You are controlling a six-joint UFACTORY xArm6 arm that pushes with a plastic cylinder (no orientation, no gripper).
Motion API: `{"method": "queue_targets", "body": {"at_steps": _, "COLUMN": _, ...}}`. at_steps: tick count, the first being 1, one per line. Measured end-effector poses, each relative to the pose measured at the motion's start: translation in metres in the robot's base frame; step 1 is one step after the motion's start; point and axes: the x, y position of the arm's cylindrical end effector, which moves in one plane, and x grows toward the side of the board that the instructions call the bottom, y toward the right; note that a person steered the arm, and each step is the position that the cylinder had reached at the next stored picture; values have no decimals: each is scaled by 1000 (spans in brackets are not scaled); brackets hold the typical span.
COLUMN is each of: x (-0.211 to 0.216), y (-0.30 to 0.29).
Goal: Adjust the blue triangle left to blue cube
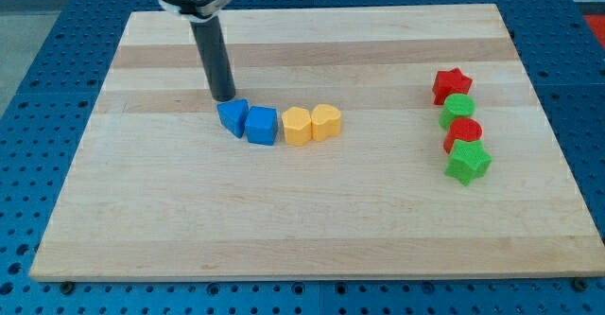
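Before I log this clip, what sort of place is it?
Likely a robotics lab bench: a wooden board lies on a blue perforated tabletop, small coloured blocks such as the blue cube and red star sit on it, and my tip stands just above the blue triangle.

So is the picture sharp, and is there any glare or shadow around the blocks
Camera view: sharp throughout, evenly lit, no strong glare on the wooden board; soft short shadows under the blue triangle, blue cube and my tip, which sits just above the triangle.
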Motion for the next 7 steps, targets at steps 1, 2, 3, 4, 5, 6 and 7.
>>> {"method": "queue_targets", "body": {"at_steps": 1, "x": 0, "y": 15}}
{"method": "queue_targets", "body": {"at_steps": 2, "x": 3, "y": 19}}
{"method": "queue_targets", "body": {"at_steps": 3, "x": 16, "y": 19}}
{"method": "queue_targets", "body": {"at_steps": 4, "x": 23, "y": 19}}
{"method": "queue_targets", "body": {"at_steps": 5, "x": 28, "y": 19}}
{"method": "queue_targets", "body": {"at_steps": 6, "x": 30, "y": 19}}
{"method": "queue_targets", "body": {"at_steps": 7, "x": 19, "y": 19}}
